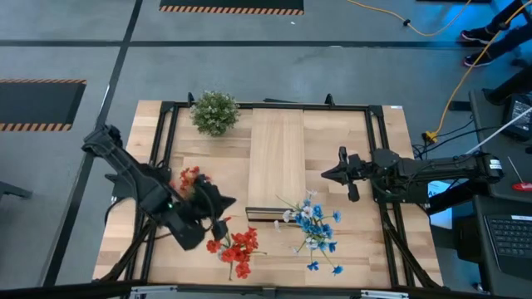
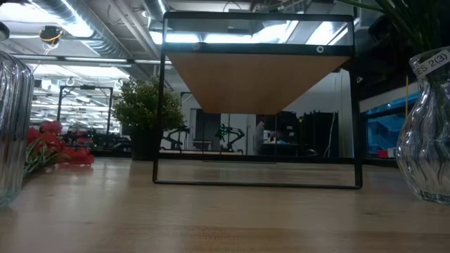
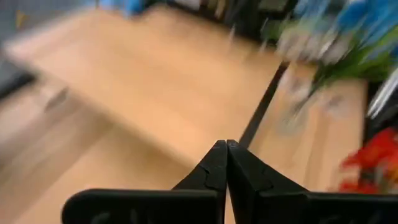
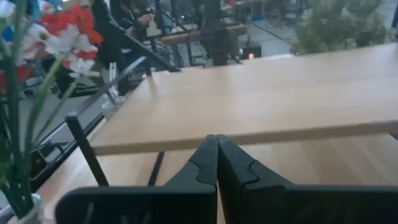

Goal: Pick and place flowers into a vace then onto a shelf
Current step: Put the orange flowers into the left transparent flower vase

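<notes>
The shelf (image 1: 277, 162) is a long pale wood board raised on a thin black metal frame along the table's middle. Red flowers (image 1: 236, 249) stand near the front edge, and a second red spray (image 1: 189, 178) shows beside my left arm. Blue and white flowers (image 1: 314, 228) rise at the shelf's near right. In the low view, one glass vase (image 2: 10, 126) stands at the left and another (image 2: 425, 154) at the right, the latter holding green stems. My left gripper (image 1: 231, 202) is shut and holds nothing, pointing at the shelf's near left corner. My right gripper (image 1: 326, 174) is shut and holds nothing, level at the shelf's right side.
A round bushy green-white plant (image 1: 214, 112) stands at the table's far left. A black metal frame (image 1: 374, 149) runs around the work area. Bare tabletop (image 1: 208, 154) lies between the plant and my left arm.
</notes>
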Robot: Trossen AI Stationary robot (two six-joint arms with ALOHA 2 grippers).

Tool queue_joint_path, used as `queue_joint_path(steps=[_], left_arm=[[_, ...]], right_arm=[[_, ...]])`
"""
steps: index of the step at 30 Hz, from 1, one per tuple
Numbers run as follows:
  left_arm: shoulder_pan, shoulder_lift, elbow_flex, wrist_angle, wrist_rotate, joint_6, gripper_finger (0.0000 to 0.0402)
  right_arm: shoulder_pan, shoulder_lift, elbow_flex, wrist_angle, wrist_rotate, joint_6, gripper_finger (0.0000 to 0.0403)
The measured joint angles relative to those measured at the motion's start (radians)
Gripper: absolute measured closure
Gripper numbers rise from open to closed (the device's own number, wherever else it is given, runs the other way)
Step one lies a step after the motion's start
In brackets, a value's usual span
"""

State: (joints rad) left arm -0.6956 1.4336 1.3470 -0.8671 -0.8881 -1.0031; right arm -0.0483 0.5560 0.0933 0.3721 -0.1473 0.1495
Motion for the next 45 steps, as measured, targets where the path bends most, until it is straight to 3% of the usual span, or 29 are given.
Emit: queue_joint_path(steps=[6,10,19,22,30,40,45], left_arm=[[0.01,0.09,0.14,-0.409,0.128,-0.468,0.04],[0.015,0.123,0.165,-0.476,0.205,-0.689,0.04],[0.037,0.159,0.166,-0.662,0.555,-1.085,0.04],[0.039,0.159,0.166,-0.682,0.6,-1.19,0.04],[0.048,0.159,0.165,-0.708,0.594,-1.311,0.0387],[0.092,0.151,0.165,-0.704,0.47,-1.295,0.0342],[0.11,0.151,0.165,-0.704,0.493,-1.277,0.0315]], right_arm=[[0.0,0.0,0.0,0.025,-0.004,-0.015,0.0402],[0.0,0.0,0.0,0.02,-0.004,-0.016,0.0402],[0.0,0.0,0.0,0.019,-0.004,-0.031,0.0402],[0.0,0.0,0.0,0.019,-0.004,-0.063,0.0402],[0.0,0.0,0.0,0.019,-0.004,-0.079,0.0402],[0.0,0.0,0.0,0.02,-0.004,-0.072,0.0402],[0.0,0.0,0.0,0.02,-0.004,-0.053,0.0402]])
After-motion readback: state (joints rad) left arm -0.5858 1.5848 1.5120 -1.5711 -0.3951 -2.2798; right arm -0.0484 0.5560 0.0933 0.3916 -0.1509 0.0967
